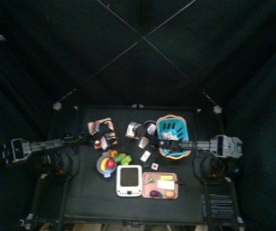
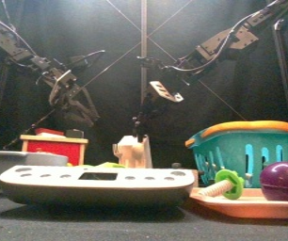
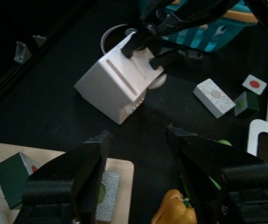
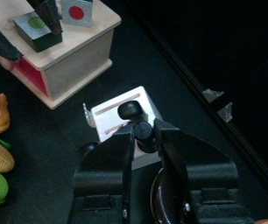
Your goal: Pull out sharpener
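The right tool is right on the white utensil holder, jaws closed around the dark handle standing in it, the box sitting directly under the tips on the worktop. Just beyond it stands a wooden box with a red side. The left tool hangs with its jaws spread wide and empty, the utensil holder straight ahead of it. By my read, the grasp is made and the pull is in hand; next comes a steady draw away, grip kept firm.
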`<state>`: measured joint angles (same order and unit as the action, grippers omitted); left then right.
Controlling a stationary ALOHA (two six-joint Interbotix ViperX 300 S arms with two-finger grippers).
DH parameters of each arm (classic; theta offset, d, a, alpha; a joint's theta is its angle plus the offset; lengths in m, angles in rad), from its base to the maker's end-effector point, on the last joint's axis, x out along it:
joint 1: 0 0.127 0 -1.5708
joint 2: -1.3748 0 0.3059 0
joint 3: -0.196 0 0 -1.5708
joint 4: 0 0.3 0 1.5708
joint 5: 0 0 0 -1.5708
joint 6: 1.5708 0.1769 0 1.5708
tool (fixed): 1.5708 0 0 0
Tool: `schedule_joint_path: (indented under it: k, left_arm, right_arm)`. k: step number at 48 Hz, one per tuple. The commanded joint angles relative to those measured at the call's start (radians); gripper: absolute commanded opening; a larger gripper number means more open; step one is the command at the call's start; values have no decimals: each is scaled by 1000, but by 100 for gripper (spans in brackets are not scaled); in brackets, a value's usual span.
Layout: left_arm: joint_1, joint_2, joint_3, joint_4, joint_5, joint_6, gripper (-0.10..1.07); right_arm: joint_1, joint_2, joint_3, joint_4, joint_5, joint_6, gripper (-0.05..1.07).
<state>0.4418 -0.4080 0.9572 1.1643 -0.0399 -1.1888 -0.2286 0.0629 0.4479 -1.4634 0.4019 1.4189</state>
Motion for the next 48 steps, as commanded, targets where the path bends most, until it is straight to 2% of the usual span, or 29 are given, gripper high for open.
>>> schedule_joint_path:
  k: [1,18,27,32,36,40,44,48]
  left_arm:
    - [3,-3,-14,-2,-2,-2,89]
    - [5,-3,-5,-2,-2,-2,89]
    - [5,3,-15,-37,-17,-3,89]
    - [3,67,-46,-89,-98,-2,89]
    - [5,158,-94,-112,-178,-2,89]
    - [6,230,-129,-137,-224,3,81]
    - [15,256,-146,-143,-249,9,66]
    - [23,279,-161,-198,-302,38,50]
  right_arm:
    - [2,-15,-15,11,-3,3,56]
    - [11,-71,-32,3,5,3,56]
    - [35,-74,-15,-21,28,3,56]
    - [37,-63,-3,-6,28,5,56]
    - [37,-57,-3,-3,28,5,56]
    - [34,-57,-3,-3,28,5,56]
    - [35,-51,0,-2,28,5,56]
    - [35,-37,0,6,28,5,56]
